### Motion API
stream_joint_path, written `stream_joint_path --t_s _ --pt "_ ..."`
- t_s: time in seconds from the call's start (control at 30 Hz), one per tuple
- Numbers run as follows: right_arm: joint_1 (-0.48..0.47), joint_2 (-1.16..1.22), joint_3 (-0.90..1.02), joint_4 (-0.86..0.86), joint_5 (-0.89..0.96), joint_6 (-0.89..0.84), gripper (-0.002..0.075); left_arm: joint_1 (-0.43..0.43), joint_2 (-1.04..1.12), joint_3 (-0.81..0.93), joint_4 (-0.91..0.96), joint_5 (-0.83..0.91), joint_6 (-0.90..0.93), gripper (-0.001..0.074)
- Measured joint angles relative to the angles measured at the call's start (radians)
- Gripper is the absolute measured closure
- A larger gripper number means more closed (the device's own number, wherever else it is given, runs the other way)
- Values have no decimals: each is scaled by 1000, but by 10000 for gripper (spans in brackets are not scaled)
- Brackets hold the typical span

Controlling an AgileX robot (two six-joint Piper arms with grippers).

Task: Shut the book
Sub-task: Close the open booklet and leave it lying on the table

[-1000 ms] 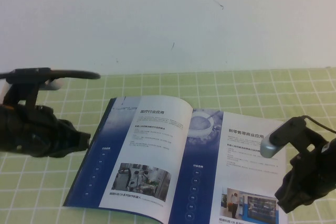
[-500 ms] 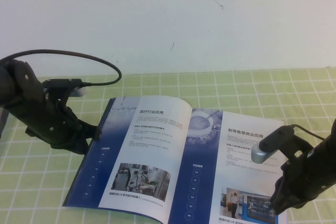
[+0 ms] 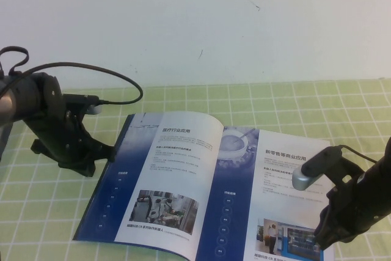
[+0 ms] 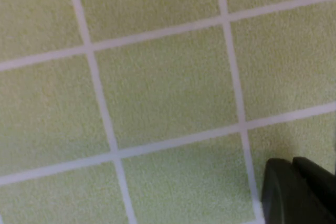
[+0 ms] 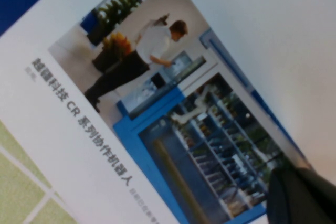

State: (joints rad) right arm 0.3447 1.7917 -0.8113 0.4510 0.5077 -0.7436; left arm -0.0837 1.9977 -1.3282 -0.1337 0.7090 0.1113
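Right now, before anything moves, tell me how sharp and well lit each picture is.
High view: even light, no glare; book slightly soft; left gripper by its left edge and right gripper over its right side are dark, detail lost. Left wrist view: cloth mildly soft. Right wrist view: book's print tilted, large, readable.

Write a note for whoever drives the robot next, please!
Left pincer: low over the mat, right beside the book's left edge.
Right pincer: above the right page's near corner.
Book: lying open on the green mat between the two arms.
Done: both arms are at the book, nothing closed.
Left: fold one side over so it shuts.
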Motion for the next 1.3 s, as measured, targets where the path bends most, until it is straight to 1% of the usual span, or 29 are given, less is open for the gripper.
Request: stream_joint_path --t_s 0.17,0.43,0.53,0.67,0.83,0.9,0.97,1.17,1.3 --pt "0 0 0 0 0 0 729 -29 9 -6 39 0 -1 738" --pt "0 0 0 0 -2 0 729 -130 20 -18 92 -5 -3 738" --pt "0 0 0 0 -2 0 729 -169 22 -20 115 -5 -32 738" --pt "0 0 0 0 -4 0 729 -212 22 -22 76 3 -62 738" --pt "0 0 0 0 -6 0 729 -260 24 -22 4 6 -33 738" --pt "0 0 0 0 -6 0 729 -264 24 -23 17 8 -28 738" --pt "0 0 0 0 -6 0 729 -264 27 -29 56 20 -63 738" --pt "0 0 0 0 -6 0 729 -249 31 -46 304 97 -223 738" --pt "0 0 0 0 -6 0 729 -222 36 -46 367 109 -265 738"
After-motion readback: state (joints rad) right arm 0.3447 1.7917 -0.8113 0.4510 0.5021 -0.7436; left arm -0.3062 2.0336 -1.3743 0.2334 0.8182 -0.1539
